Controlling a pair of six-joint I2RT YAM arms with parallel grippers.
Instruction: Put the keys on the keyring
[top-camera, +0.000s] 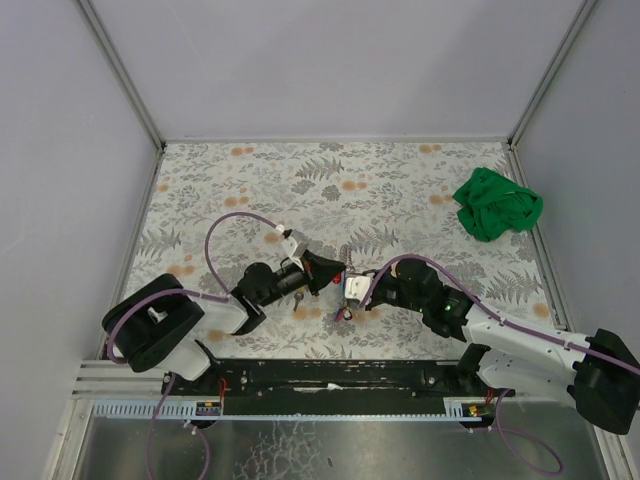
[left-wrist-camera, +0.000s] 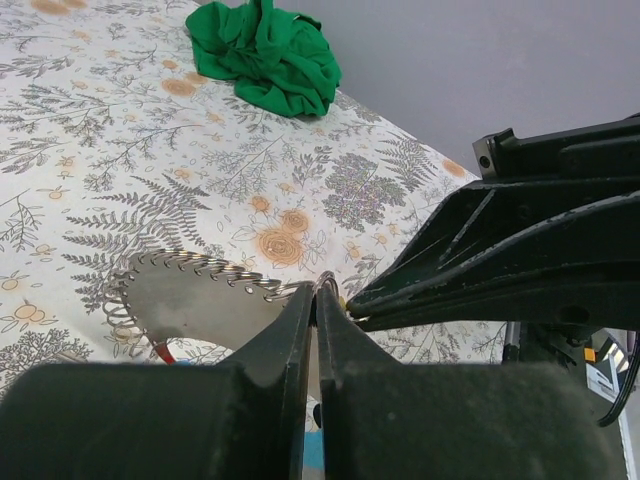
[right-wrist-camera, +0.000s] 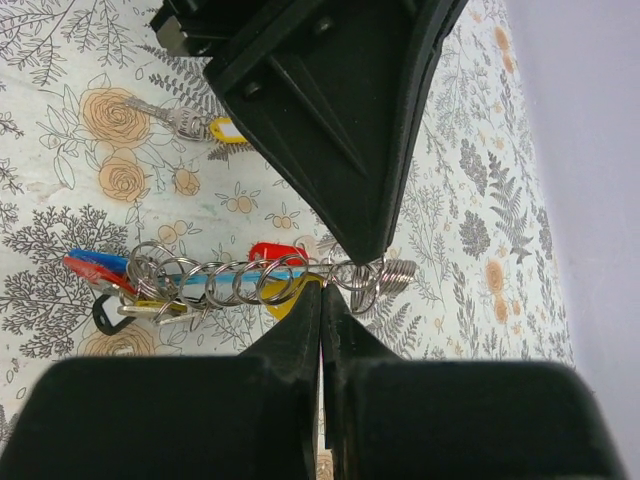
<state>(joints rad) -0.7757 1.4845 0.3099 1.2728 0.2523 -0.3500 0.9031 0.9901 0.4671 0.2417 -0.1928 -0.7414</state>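
1. The left gripper (left-wrist-camera: 316, 292) is squeezing its two fingers together on one end of the keyring (right-wrist-camera: 250, 282). The keyring is a long wire coil with round rings on it.
2. The right gripper (right-wrist-camera: 321, 295) is pressing its fingers together too, right up against the coil. A yellow bit (right-wrist-camera: 284, 303) is showing at its tips, but I cannot tell if it is pinching it.
3. The two grippers are meeting tip to tip over the near middle of the table (top-camera: 300, 180).
4. The yellow key (right-wrist-camera: 222, 130) is lying flat on the table near the keyring, not touching it.
5. A red cap (right-wrist-camera: 275, 252) and a blue tag (right-wrist-camera: 95, 264) are sitting along the coil.
6. A green cloth (top-camera: 497, 205) is lying bunched up at the far right, well apart.
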